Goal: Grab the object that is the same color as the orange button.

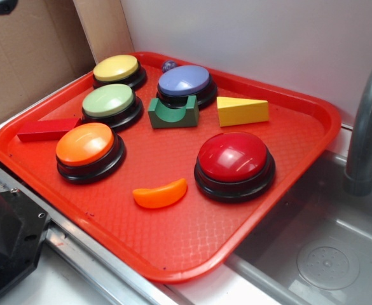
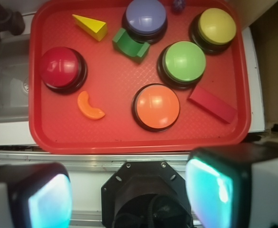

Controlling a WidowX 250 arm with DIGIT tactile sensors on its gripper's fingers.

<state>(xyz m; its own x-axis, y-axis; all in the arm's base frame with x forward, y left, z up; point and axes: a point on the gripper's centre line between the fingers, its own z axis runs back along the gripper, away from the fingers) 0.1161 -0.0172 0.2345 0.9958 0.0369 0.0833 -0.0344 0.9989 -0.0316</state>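
Peeking from behind the blue button (image 1: 184, 81) at the tray's far edge, a small dark purple object (image 1: 168, 65) is mostly hidden and hard to identify. At the exterior view's right edge the grey faucet (image 1: 368, 133) is cropped, as is the sink (image 1: 325, 254) below it. Only the wrist view shows the gripper (image 2: 129, 190) clearly: it hangs above the near rim of the red tray (image 1: 287, 171), its jaws spread wide apart with nothing between them, both fingers (image 2: 215, 190) blurred and cropped. On the tray's near part lies the orange crescent (image 1: 161, 193), untouched, between the orange button (image 1: 87, 149) on its left and the red button (image 1: 234, 164) on its right, apart from both.
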